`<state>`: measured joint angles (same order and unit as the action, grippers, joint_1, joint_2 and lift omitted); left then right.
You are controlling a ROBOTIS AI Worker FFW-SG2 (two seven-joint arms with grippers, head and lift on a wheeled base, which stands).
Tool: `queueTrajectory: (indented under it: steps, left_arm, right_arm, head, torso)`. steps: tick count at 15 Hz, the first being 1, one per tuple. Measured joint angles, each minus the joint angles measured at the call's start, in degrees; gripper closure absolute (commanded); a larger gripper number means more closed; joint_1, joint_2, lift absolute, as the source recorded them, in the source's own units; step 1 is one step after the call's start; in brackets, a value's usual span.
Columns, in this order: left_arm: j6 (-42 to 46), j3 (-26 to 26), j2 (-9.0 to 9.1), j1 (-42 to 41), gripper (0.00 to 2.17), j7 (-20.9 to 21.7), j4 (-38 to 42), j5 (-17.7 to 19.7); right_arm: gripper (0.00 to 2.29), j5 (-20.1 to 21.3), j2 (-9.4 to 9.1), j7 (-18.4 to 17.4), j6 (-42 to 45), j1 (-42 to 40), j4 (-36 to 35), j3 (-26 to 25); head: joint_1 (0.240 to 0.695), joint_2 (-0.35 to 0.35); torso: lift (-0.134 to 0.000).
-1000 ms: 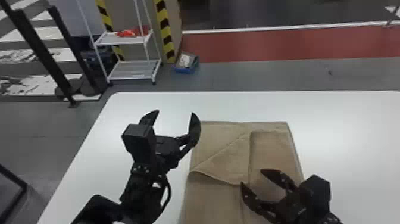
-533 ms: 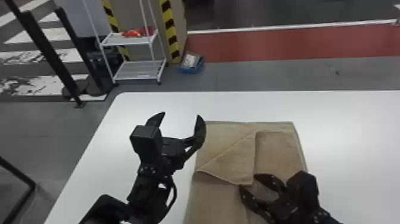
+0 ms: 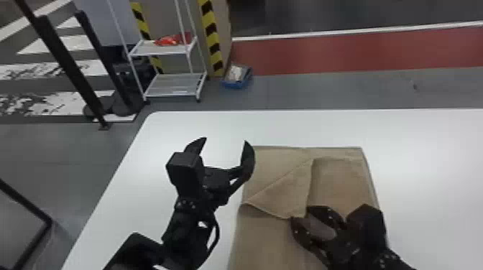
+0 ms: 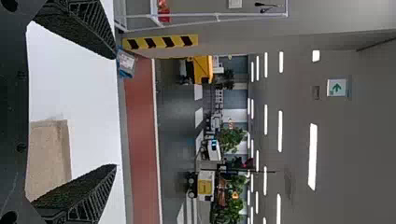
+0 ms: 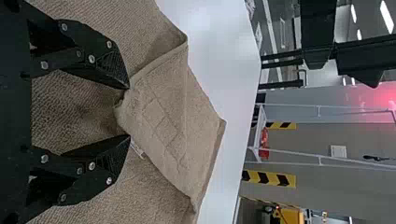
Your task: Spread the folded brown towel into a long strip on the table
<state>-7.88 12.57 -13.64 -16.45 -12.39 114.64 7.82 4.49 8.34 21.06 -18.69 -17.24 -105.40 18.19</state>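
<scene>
Head view clock, twelve away from me.

Right gripper: over the towel, fingers parted, not clamped. Loose corner of the folded flap sits between the tips; flap runs off toward eleven.

Left gripper: between ten and eleven from the right one, wide open and empty, by the far left corner of the brown towel. Towel lies on the white table, extending from there toward five.

Change: the gap between my right tips has narrowed and they've come onto the flap corner. I read that as lining up a pinch, first step in turning the flap out; strip still to be made. Next, close right, lift, draw the flap open. Risk: nipping the layer beneath too.

Views: the head view has fingers across the corner; the right wrist view shows it raised between the tips, a small pale label beside one finger. Left wrist view confirms bare space between that pair.
</scene>
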Motion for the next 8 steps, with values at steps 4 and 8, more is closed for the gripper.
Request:
queueTrajectory:
  steps: [4,8]
  left_arm:
    - [0.0,0.0,-0.17,0.0,0.04,0.0,-0.2,0.0]
    - [0.0,-0.2,-0.24,0.0,0.04,0.2,-0.5,0.0]
  right_arm:
    - [1.43,0.2,-0.08,0.0,0.0,0.8,0.9,0.2]
    - [1.48,-0.3,0.30,0.3,2.6,0.0,0.5,-0.1]
  head:
    - [0.695,0.190]
    - [0.695,0.193]
  torso:
    - [-0.113]
    - [-0.113]
